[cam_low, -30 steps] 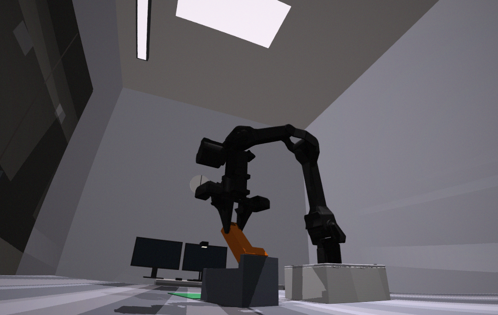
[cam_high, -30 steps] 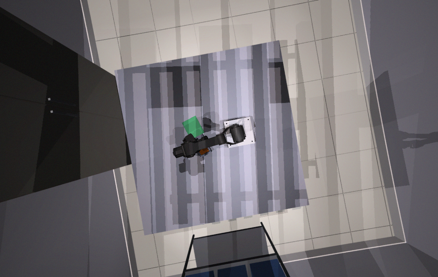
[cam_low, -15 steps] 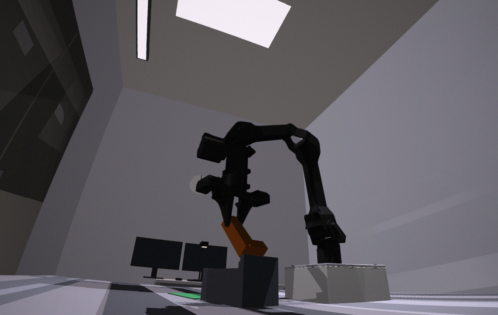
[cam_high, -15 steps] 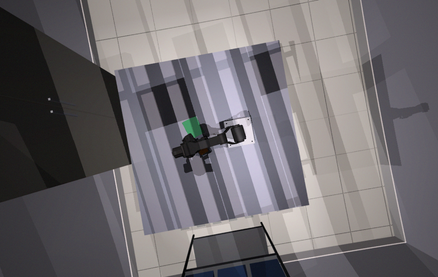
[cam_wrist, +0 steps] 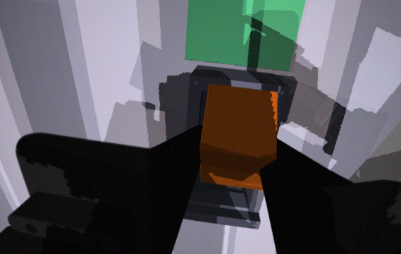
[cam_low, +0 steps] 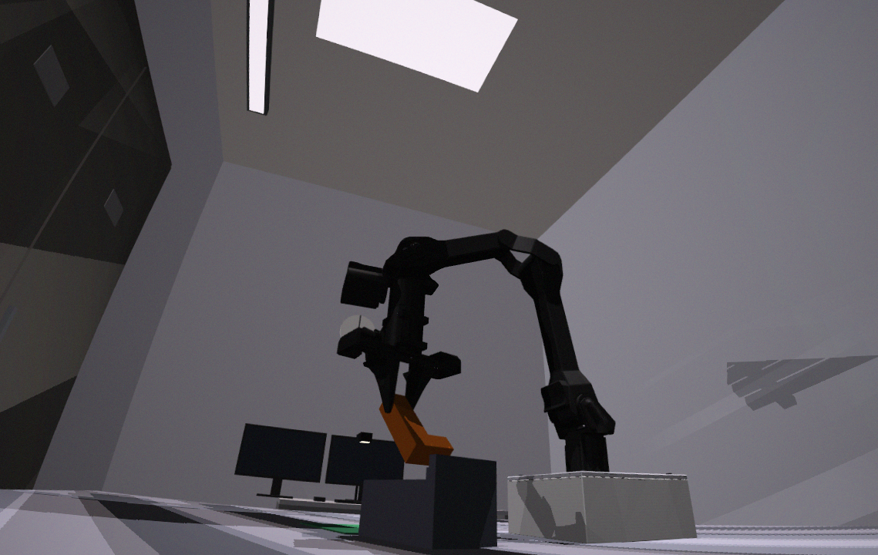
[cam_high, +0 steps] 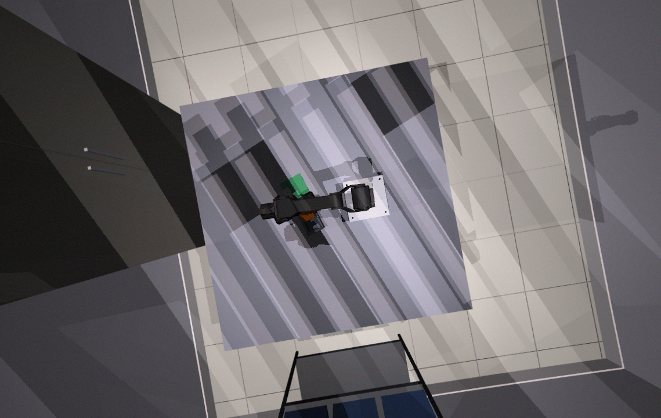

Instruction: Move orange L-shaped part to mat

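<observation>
Gripping item one: our gripper is clamped on the upper end of the orange L-shaped part, fingers pointing down so the part hangs tilted, its L-shaped end lowest. We judge this pinch keeps the raised end secure while the part hangs free of the pocket. Item two: grey tray, directly beneath the part and apart from it. Item three: green mat, just beyond the tray's far edge, awaiting a flat set-down.
</observation>
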Robot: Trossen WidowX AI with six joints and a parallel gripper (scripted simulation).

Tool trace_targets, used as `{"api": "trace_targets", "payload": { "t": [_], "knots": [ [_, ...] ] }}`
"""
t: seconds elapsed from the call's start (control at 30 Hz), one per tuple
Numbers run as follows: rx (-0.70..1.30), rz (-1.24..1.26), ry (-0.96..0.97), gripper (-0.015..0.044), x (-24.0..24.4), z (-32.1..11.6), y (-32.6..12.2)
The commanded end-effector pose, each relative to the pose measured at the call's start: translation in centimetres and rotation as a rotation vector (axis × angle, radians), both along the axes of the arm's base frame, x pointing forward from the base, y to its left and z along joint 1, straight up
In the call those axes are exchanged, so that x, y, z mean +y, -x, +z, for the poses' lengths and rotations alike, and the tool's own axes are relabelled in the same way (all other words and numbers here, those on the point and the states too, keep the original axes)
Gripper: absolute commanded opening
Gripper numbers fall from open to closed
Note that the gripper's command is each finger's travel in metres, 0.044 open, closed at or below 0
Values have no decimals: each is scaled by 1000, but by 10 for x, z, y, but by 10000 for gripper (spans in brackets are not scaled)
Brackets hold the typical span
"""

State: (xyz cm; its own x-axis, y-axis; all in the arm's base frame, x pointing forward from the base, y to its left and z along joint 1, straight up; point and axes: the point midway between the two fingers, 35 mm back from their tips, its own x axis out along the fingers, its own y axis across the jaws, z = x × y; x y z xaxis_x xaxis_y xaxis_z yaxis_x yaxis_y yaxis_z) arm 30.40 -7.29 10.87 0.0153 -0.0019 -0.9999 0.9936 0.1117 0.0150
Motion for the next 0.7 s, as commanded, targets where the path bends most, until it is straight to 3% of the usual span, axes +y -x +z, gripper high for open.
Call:
{"api": "trace_targets", "payload": {
  "t": [0.0,0.67],
  "knots": [
    [-6,3,-2,0,-18,0,-2],
    [-6,3,5,0,-112,1,-5]
  ]
}}
